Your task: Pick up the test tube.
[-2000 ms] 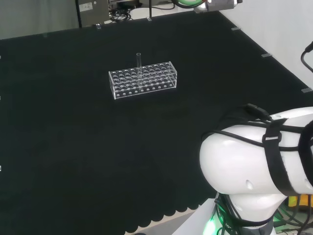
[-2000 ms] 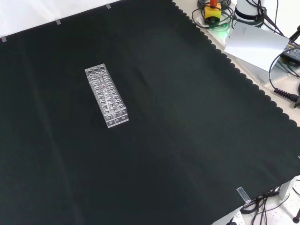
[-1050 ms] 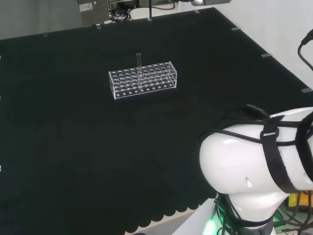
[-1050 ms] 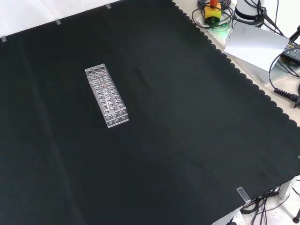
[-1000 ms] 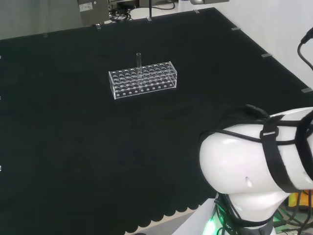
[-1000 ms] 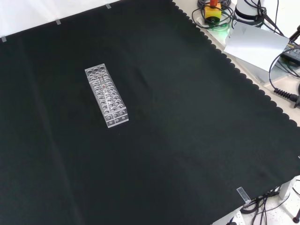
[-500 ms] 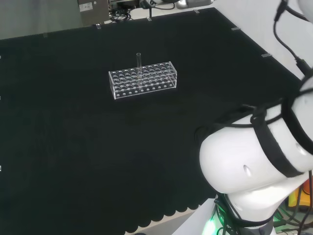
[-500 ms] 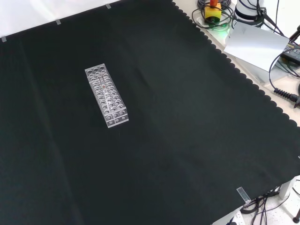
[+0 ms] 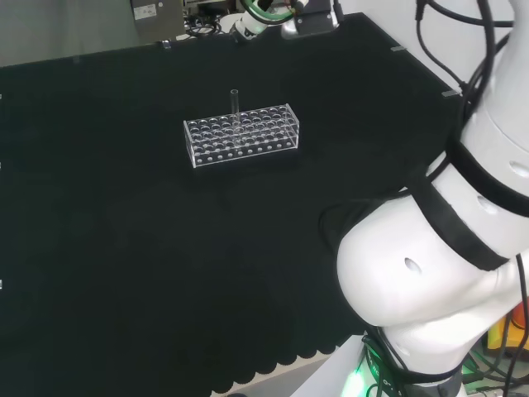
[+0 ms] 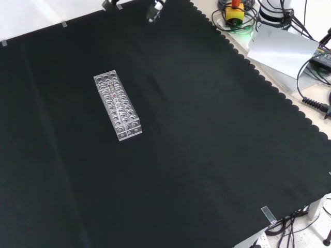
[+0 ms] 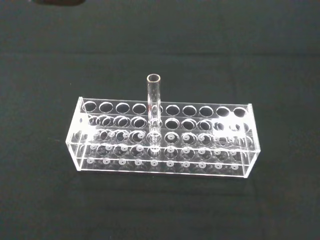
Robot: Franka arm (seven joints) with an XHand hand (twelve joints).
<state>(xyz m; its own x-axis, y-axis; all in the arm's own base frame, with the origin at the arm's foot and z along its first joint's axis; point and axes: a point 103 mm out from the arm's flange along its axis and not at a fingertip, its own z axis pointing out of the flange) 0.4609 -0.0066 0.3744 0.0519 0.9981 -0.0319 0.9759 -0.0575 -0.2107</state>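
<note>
A clear test tube stands upright in a clear plastic rack on the black cloth, far back in the head view. In the front view the rack lies left of the middle. The wrist view looks at the rack from a short way off, with the tube rising from a hole near its middle; the other holes look empty. A blurred end of the arm, probably the hand, shows at the head view's top edge, well apart from the rack. Whether it is open or shut is not visible.
The arm's big white links stand at the head view's right. In the front view, cables, a yellow and red button and a flat white sheet lie beyond the cloth's scalloped edge at the upper right.
The arm's white links have swung and risen in the head view, and the arm's end has come in at the top edge of both views. Rack and tube have not moved.
</note>
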